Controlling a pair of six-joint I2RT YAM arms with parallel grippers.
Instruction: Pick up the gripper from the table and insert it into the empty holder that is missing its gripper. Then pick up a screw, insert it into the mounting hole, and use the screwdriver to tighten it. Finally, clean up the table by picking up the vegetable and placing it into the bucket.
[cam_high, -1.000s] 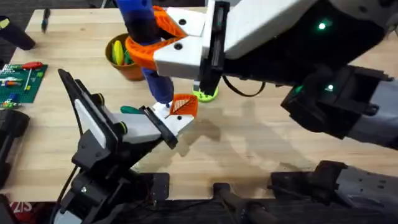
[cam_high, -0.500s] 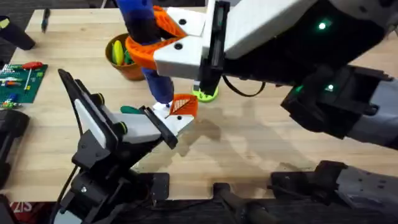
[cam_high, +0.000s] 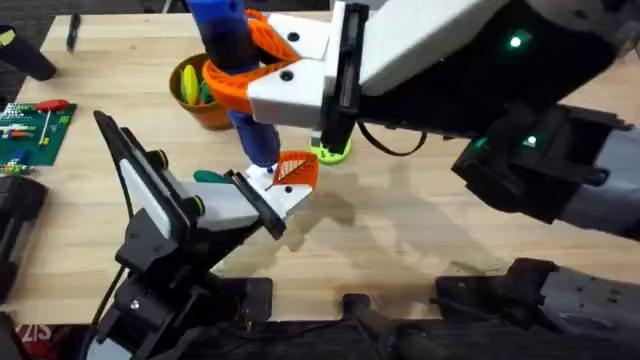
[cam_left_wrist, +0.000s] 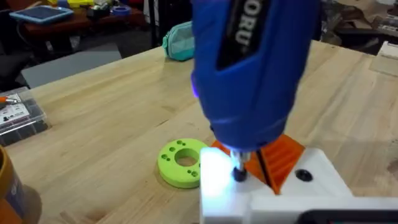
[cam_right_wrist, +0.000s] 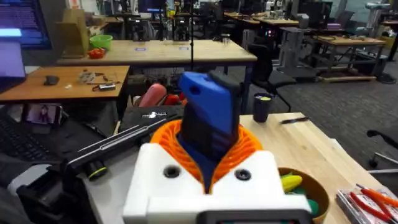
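My right gripper (cam_high: 285, 85) is shut around the blue screwdriver (cam_high: 235, 60), which stands nearly upright. The screwdriver (cam_left_wrist: 255, 68) has its tip pressed down on the white holder (cam_left_wrist: 292, 193) at the end of my left gripper (cam_high: 272, 195). The orange gripper (cam_high: 296, 170) sits in that holder, right beside the tip. I cannot make out the screw under the tip. Behind the screwdriver is the orange-brown bucket (cam_high: 210, 112), with a yellow vegetable (cam_high: 188, 85) inside. The right wrist view looks out past the screwdriver (cam_right_wrist: 208, 121) and the bucket (cam_right_wrist: 314, 186).
A lime-green ring disc (cam_high: 333, 152) lies just left of the holder in the left wrist view (cam_left_wrist: 182, 162). A small teal-green piece (cam_high: 208, 176) lies beside the left arm. A green circuit board with red-handled tools (cam_high: 35, 125) sits at the left edge.
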